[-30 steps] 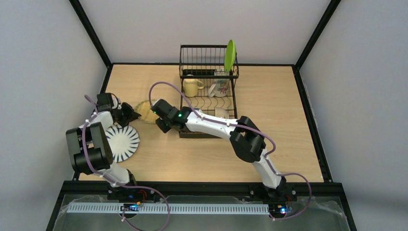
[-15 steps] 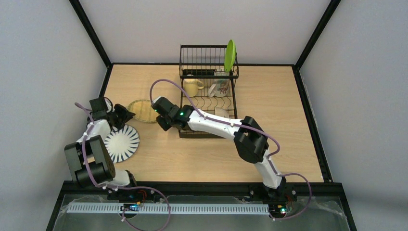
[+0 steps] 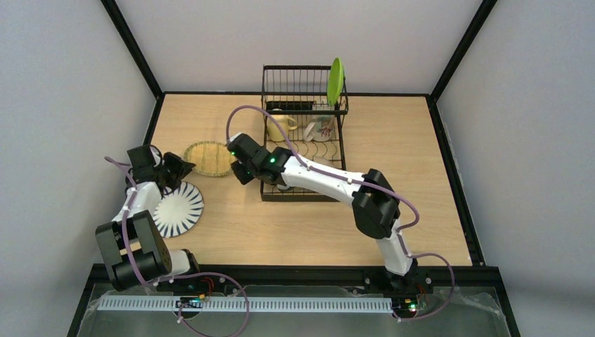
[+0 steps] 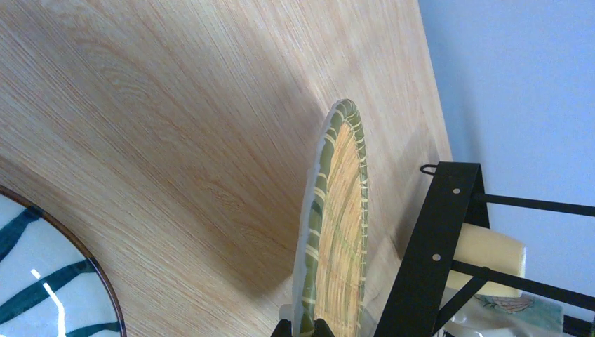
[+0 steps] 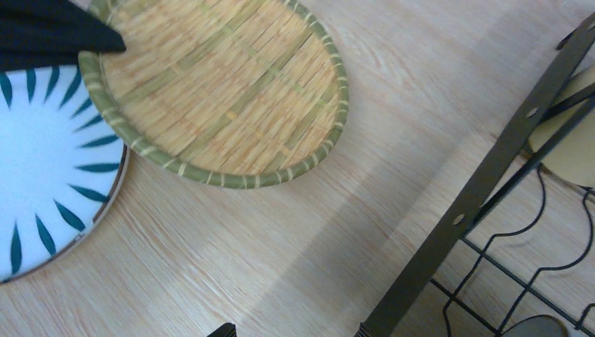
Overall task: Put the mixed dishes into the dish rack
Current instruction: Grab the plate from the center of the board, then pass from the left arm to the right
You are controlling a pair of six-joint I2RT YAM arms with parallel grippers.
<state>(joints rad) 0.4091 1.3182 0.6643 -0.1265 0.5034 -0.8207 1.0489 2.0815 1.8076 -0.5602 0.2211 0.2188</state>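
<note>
Nearest the bases, the striped white plate [image 3: 179, 208] lies flat on the worktop [image 3: 407, 175], just on the base side of the left hand [image 3: 177, 168] and untouched. That hand is pressed together on the rim of the tan woven plate [image 3: 208, 159]. Over the last second it has drawn back to its own left, taking the plate a little way with it. The plate was half hidden under the right hand [image 3: 241, 172] a moment ago and now shows almost whole. The left wrist view shows it nearly edge-on, with a shadow under it, so it looks tipped up off the wood; whether its far rim still rests there I cannot tell. I judge the plate secured and ready to be raised or passed across. The right hand, spread wide and empty, has shifted slightly farther out and hangs just right of the plate, between it and the dish rack [image 3: 298, 68]. Beyond that hand the rack already holds the pale yellow mug [image 3: 279, 128] and, upright at the far end, the lime green plate [image 3: 335, 81]. The right forearm lies over the rack's low slots, in the way of the plate.
</note>
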